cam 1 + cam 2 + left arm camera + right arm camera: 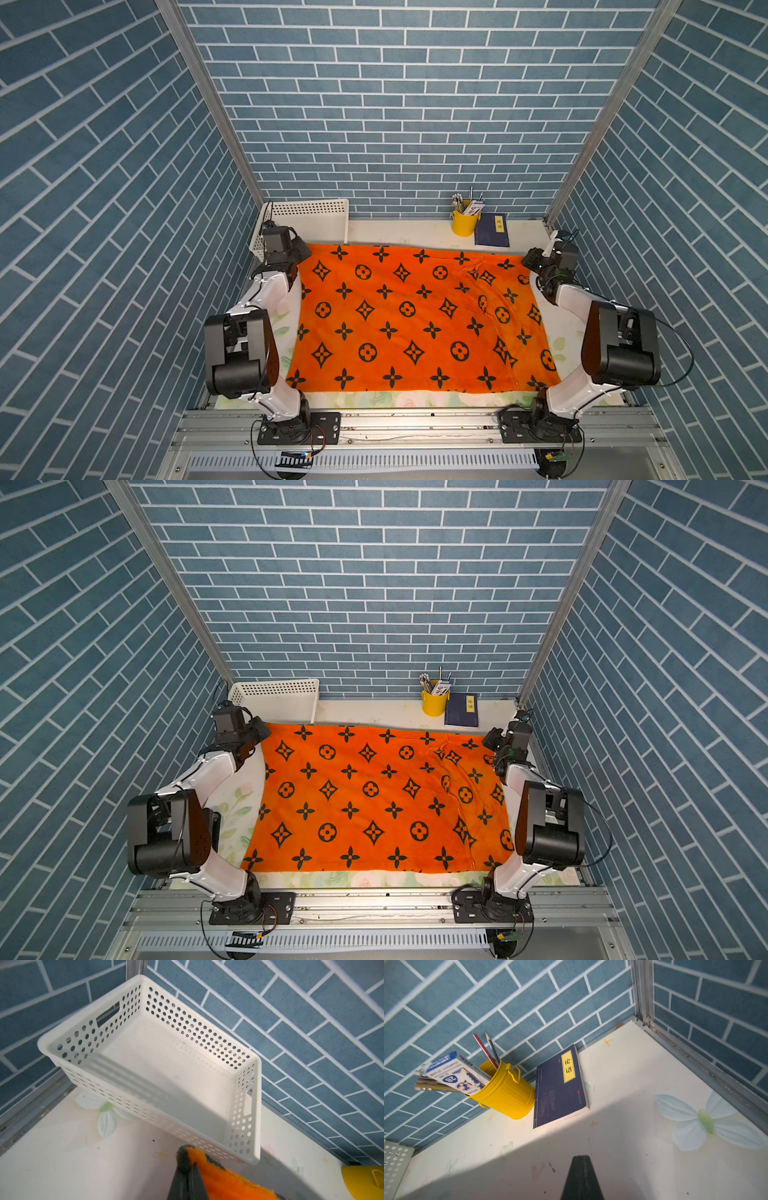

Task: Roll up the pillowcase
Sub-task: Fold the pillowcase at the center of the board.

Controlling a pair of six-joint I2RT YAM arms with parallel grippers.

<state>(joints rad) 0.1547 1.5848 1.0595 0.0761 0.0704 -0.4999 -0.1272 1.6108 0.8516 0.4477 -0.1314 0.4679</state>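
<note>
Left end effector (188, 1164) is clamped on pillowcase (228, 1180) corner at 10 o'clock. Right end effector (581, 1157) is closed on pillowcase corner at 2 o'clock.

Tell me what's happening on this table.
The robot is set to roll up the orange pillowcase, which lies spread flat, not yet rolled. The left gripper is shut on its far corner. The right gripper is shut on the opposite far corner.
</note>
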